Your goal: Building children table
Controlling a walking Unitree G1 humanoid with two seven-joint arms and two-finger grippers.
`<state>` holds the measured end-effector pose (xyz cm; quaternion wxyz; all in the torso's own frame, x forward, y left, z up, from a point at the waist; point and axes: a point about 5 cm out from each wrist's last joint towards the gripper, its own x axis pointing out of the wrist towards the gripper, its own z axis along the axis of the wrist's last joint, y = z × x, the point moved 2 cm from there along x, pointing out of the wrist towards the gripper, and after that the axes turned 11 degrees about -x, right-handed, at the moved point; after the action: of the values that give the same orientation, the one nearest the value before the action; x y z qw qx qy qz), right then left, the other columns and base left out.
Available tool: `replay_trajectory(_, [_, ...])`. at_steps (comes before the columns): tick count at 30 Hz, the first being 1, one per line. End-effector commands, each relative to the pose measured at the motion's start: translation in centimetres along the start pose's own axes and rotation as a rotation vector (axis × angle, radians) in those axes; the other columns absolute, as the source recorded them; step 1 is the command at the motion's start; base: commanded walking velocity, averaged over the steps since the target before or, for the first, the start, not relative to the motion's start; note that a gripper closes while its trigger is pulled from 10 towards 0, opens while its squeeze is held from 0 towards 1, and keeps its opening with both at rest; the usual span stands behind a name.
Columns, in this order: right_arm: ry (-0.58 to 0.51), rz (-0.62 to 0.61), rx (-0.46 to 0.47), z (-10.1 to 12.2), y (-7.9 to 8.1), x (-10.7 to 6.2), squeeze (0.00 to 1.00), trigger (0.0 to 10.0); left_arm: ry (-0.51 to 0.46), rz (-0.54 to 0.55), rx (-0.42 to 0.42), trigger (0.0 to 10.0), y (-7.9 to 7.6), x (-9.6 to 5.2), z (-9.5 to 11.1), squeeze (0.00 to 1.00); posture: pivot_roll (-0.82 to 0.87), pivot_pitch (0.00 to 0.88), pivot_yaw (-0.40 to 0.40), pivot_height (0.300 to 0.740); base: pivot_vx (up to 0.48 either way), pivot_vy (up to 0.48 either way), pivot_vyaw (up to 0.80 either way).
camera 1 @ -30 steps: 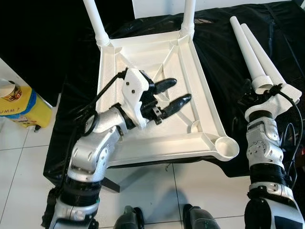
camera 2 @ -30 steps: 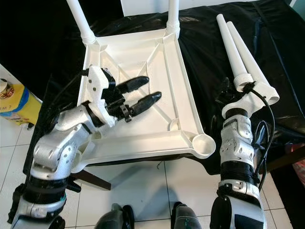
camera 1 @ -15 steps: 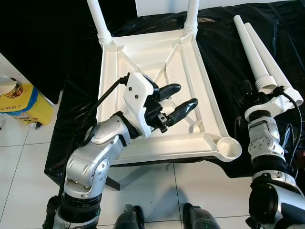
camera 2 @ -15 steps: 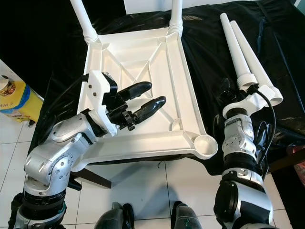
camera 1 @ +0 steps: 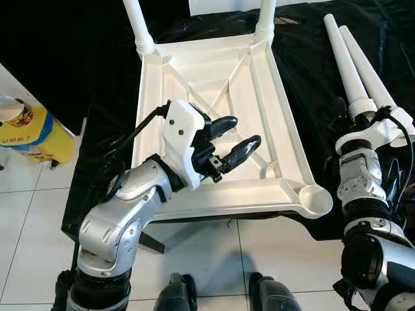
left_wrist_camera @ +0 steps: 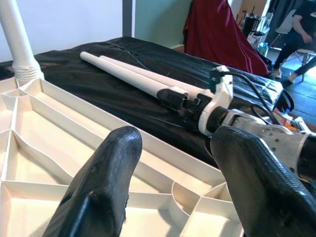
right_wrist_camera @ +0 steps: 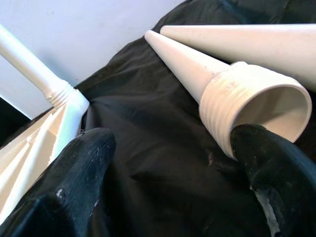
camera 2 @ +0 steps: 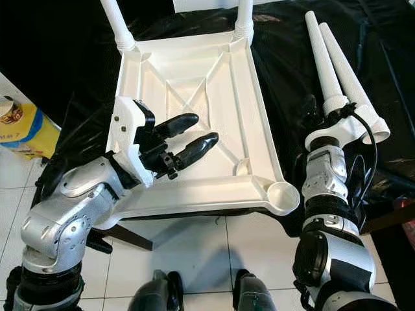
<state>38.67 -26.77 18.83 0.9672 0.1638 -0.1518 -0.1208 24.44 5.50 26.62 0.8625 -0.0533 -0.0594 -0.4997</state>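
Note:
The white plastic table (camera 1: pixel 285 129) lies upside down on a black cloth. Two legs (camera 1: pixel 138 26) (camera 1: pixel 264 19) stand screwed into its far corners. The near right corner socket (camera 1: pixel 316 197) holds no leg. My left gripper (camera 1: pixel 243 131) hovers open over the ribbed underside with nothing between its fingers (left_wrist_camera: pixel 103 192). Two loose white legs (camera 1: pixel 347 58) (camera 1: pixel 366 65) lie side by side on the cloth at the right. My right gripper (right_wrist_camera: pixel 173 148) stands open at their thick ends, one finger (right_wrist_camera: pixel 276 168) right beside a threaded end (right_wrist_camera: pixel 247 98).
The black cloth (camera 1: pixel 311 78) covers the work surface, whose front edge is close to my feet (camera 1: pixel 175 295). A yellow container (camera 1: pixel 26 133) stands on the white tile floor at the left. A red drape (left_wrist_camera: pixel 217 29) and a person (left_wrist_camera: pixel 301 19) are far behind.
The view has shifted slightly. My left gripper has drifted a little toward the near side of the underside, still open. The right gripper stays by the loose legs' ends.

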Motion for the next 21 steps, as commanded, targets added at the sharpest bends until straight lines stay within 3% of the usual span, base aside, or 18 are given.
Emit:
replay_trajectory(1, [0.007, -0.014, 0.01, -0.2, -0.6, 0.0, 0.0, 10.0, 0.002, 0.028, -0.009, 10.0, -0.1, -0.3, 0.0, 0.0, 0.16, 0.244, 0.074, 0.74, 0.0, 0.0, 0.0])
replay_trajectory(10, [0.049, 0.011, 0.005, -0.1, -0.7, 0.9, 0.0, 10.0, 0.02, 0.037, -0.015, 10.0, -0.2, -0.6, 0.2, 0.0, 0.18, 0.255, 0.087, 0.74, 0.0, 0.0, 0.0])
replay_trajectory(11, [0.064, 0.03, -0.003, -0.3, -0.5, 1.0, 0.0, 6.8, 0.025, 0.039, -0.015, 10.0, -0.2, -0.6, 0.2, 0.0, 0.19, 0.258, 0.089, 0.74, 0.0, 0.0, 0.0])
replay_trajectory(14, [0.079, 0.047, -0.007, -0.5, -0.2, 1.0, 0.0, 6.1, 0.028, 0.039, -0.015, 10.0, -0.2, -0.7, 0.2, 0.0, 0.19, 0.258, 0.09, 0.74, 0.0, 0.0, 0.0])
replay_trajectory(15, [0.093, 0.067, -0.007, -0.7, 0.1, 1.0, 0.0, 3.6, 0.03, 0.04, -0.014, 10.0, -0.2, -0.7, 0.2, 0.0, 0.19, 0.261, 0.092, 0.74, 0.0, 0.0, 0.0])
replay_trajectory(16, [0.106, 0.092, -0.007, -0.9, 0.4, 1.1, 0.0, 0.0, 0.033, 0.042, -0.016, 10.0, -0.3, -0.8, 0.2, 0.0, 0.19, 0.265, 0.094, 0.74, 0.0, 0.0, 0.0])
replay_trajectory(21, [0.117, 0.126, -0.01, -1.0, 1.1, 1.2, 0.0, 0.0, 0.037, 0.045, -0.022, 10.0, -0.4, -0.8, 0.1, 0.0, 0.2, 0.269, 0.096, 0.74, 0.0, 0.0, 0.0])
